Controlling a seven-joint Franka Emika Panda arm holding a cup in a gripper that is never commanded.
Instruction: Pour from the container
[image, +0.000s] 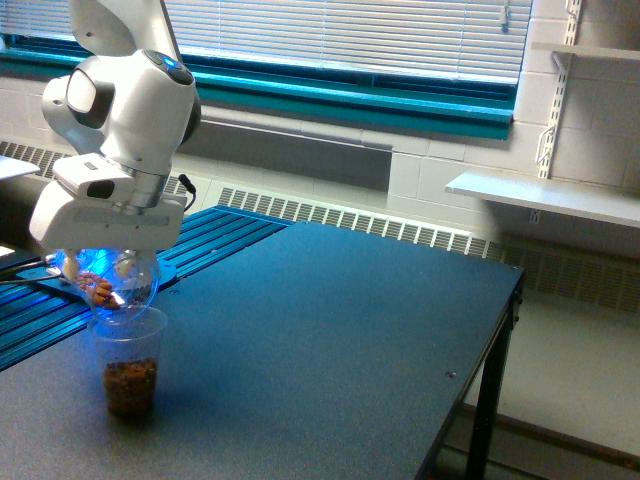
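Note:
The container (118, 282) is a clear rounded jar with a few brown nut-like pieces inside. My gripper (100, 268) is shut on it at the exterior view's left. The jar hangs tilted just above a clear tapered cup (128, 360). That cup stands upright on the dark table (330, 330) and has a layer of brown pieces at its bottom. The jar's mouth sits close over the cup's rim.
A blue slatted surface (200, 235) lies behind the arm. White shelves (545, 195) hang on the wall at the exterior view's right. The table's edge and a leg (487, 400) show at the right.

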